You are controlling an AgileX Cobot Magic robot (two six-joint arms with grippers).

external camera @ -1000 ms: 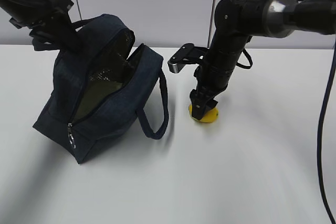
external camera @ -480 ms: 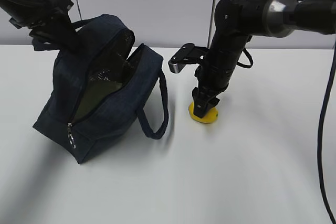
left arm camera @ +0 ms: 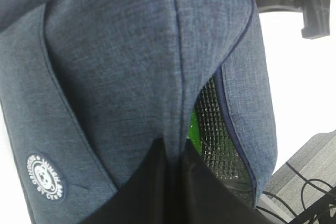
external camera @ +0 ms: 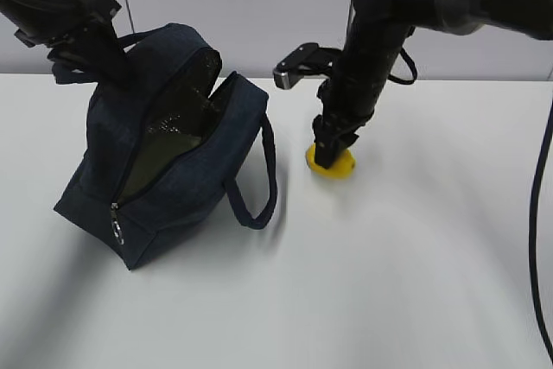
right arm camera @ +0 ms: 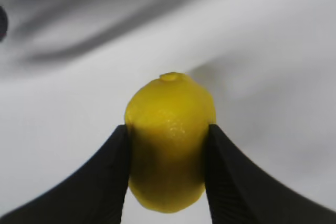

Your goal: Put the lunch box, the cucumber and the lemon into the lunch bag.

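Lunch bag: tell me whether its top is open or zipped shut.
Open. The lunch bag gapes along its top, showing silvery lining and something green inside; its flap is held up by the left gripper.

Both arms are matte black with rounded, tubular links; the right arm (external camera: 380,41) carries a polished silver band near its upper joint, a black cable looping beside it, and a small silver-faced camera block (external camera: 294,71) bracketed to one side, above the white table (external camera: 415,265). The right gripper (right arm camera: 168,182) ends in two flat black wedge-shaped fingers (right arm camera: 105,177); the left arm (external camera: 60,6) shows black cable loops and angular housings.
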